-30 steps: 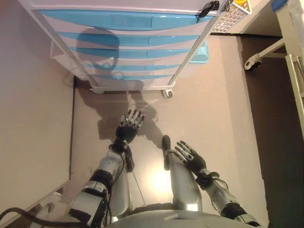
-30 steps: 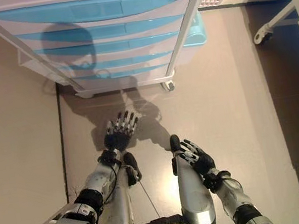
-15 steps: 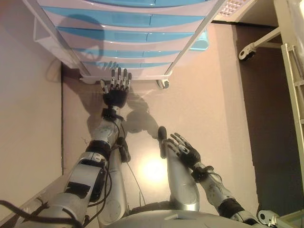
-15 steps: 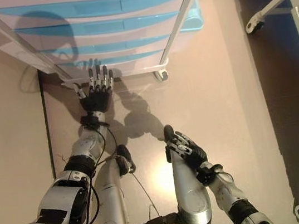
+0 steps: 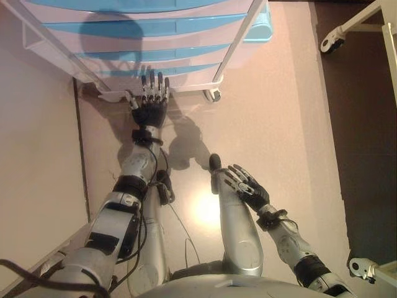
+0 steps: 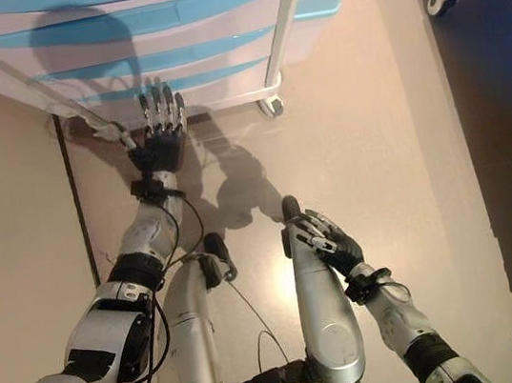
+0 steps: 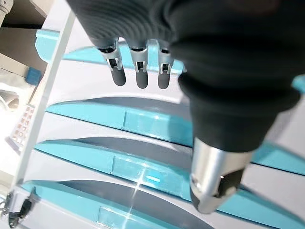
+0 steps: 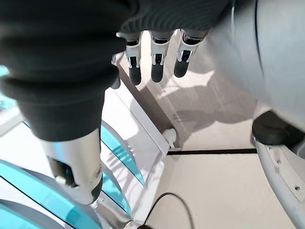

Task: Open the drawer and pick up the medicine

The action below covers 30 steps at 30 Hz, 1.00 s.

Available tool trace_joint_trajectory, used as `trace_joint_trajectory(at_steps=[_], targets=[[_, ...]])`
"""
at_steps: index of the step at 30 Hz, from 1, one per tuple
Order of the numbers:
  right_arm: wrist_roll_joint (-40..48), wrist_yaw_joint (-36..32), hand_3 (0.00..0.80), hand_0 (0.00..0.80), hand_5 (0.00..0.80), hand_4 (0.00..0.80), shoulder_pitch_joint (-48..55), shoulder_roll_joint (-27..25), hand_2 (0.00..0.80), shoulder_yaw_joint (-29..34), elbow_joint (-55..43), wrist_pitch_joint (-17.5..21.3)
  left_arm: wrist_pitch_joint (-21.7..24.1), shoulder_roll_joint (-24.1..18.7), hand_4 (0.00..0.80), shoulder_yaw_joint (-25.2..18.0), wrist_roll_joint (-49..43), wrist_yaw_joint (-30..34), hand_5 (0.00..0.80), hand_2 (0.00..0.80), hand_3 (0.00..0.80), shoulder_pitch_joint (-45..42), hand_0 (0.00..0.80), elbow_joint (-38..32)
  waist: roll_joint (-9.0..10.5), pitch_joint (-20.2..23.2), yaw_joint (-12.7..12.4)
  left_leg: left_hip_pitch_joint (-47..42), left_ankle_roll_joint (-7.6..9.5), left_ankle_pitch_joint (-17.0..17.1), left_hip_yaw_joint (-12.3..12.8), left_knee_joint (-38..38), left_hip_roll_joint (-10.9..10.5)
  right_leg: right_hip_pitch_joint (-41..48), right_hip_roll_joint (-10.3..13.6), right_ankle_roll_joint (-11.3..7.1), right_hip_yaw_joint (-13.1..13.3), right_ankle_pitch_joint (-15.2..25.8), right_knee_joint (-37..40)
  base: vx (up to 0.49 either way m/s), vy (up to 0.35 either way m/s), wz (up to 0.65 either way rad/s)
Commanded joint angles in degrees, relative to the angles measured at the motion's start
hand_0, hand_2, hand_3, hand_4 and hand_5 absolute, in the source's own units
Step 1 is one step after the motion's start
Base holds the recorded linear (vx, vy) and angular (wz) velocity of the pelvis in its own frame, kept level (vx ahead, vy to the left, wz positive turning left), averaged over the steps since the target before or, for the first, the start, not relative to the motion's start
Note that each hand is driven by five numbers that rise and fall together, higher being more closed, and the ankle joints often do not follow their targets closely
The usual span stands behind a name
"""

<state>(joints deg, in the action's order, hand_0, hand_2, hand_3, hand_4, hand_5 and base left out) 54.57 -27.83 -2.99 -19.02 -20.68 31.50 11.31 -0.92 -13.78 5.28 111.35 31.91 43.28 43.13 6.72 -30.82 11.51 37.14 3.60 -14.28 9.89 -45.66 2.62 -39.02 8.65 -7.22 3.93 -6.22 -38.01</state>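
Stretched forward with its fingers straight and spread, the left robot hand (image 5: 149,110) holds nothing and reaches toward the lowest blue-fronted drawers of the white drawer cabinet (image 5: 155,46), its fingertips (image 6: 157,98) at or just short of the bottom drawer (image 5: 158,69); whether they touch cannot be told. Every drawer front in view is closed, and no medicine shows anywhere, so where it lies cannot be told. Low beside the robot, well apart from the cabinet, the right robot hand (image 5: 247,186) hangs released with relaxed fingers over the beige floor (image 5: 273,118), holding nothing.
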Motion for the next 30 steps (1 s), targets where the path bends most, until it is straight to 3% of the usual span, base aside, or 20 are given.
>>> trace_joint_trajectory(at_steps=[1,12,22,30], targets=[[0.28,-0.99,0.000,0.000,0.000,0.000,6.75,-0.88,0.000,-2.89,-0.78,-0.34,2.21,-1.16,0.000,0.51,0.18,-2.39,0.000,0.000,0.000,3.94,0.000,-4.58,-2.44,1.03,0.22,-1.59,0.22,1.56,-1.31,6.58,-1.70,-0.15,-3.49,4.00,-1.41,0.53,-2.06,-0.009,0.028,-0.05],[-1.21,-2.20,0.000,0.000,0.000,0.000,6.04,-1.07,0.000,-3.05,0.15,0.51,4.90,-1.58,0.000,3.30,-8.48,-6.50,0.000,0.000,0.000,5.82,0.000,-6.27,-3.29,1.03,0.18,-2.79,0.38,2.32,-0.55,9.25,-2.33,0.00,-3.29,3.67,-1.89,1.37,-2.30,-0.030,0.014,0.01],[-2.00,-2.69,0.000,0.000,0.000,0.000,7.19,1.38,0.000,-2.65,2.65,0.41,2.35,-0.39,0.000,3.72,-12.64,-4.54,0.000,0.000,0.000,-2.44,0.000,-5.35,-3.58,1.04,-1.74,-7.16,0.41,4.72,-1.28,14.95,-2.36,3.60,-3.06,2.24,-3.37,3.68,1.35,-0.002,-0.068,0.09],[-3.40,-1.30,0.000,0.000,0.000,0.000,6.98,2.46,0.000,-3.43,2.19,-0.70,2.06,0.70,0.000,2.82,-10.90,-3.59,0.000,0.000,0.000,-6.79,0.000,-1.75,-3.15,1.05,-2.55,-9.21,0.41,5.62,-1.58,16.90,-2.22,5.87,-2.97,2.18,-4.29,3.95,3.19,0.012,-0.025,0.04]])
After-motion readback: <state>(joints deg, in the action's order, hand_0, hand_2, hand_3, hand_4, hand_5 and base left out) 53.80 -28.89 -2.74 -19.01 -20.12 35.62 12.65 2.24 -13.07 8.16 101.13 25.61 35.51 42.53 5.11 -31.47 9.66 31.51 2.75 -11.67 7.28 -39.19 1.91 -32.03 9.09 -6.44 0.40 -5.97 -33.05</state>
